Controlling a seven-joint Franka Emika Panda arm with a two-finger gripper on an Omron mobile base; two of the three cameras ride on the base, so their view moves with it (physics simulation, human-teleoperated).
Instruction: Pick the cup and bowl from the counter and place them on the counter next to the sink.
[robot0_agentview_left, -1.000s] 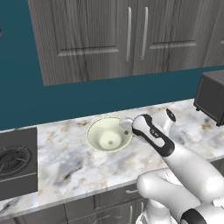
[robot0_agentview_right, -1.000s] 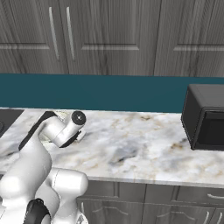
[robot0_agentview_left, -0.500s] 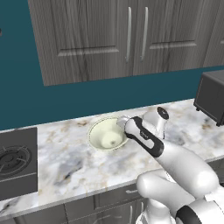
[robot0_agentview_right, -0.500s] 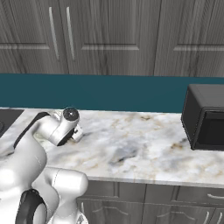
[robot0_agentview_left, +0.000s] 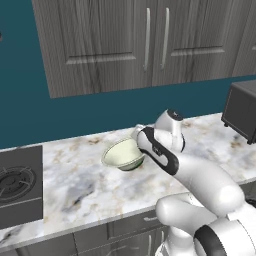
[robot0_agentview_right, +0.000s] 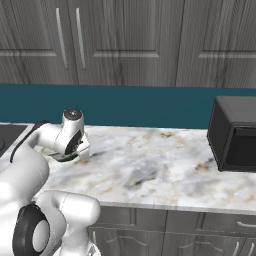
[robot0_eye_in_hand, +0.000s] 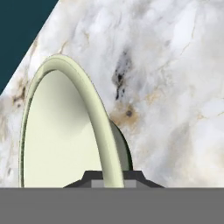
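My gripper (robot0_eye_in_hand: 111, 178) is shut on the rim of the bowl (robot0_eye_in_hand: 61, 131), a pale cream-green cone with a darker green base. In the left base view the bowl (robot0_agentview_left: 122, 154) hangs tilted just above the marble counter (robot0_agentview_left: 85, 190), with the gripper (robot0_agentview_left: 138, 143) at its right rim. From the right base view a sliver of the bowl (robot0_agentview_right: 62, 157) shows under the hand, with the gripper (robot0_agentview_right: 80, 153) behind the wrist. The cup and the sink are out of view.
A black stovetop (robot0_agentview_left: 17, 187) lies at the left end of the counter. A dark microwave (robot0_agentview_right: 235, 132) stands at the right end. Grey wall cabinets (robot0_agentview_left: 145, 40) hang above the teal backsplash. Open marble counter (robot0_agentview_right: 150, 165) stretches between the bowl and the microwave.
The wrist has swung up and over towards the bowl. The bowl now sits tilted with its green base showing, slightly off the counter.
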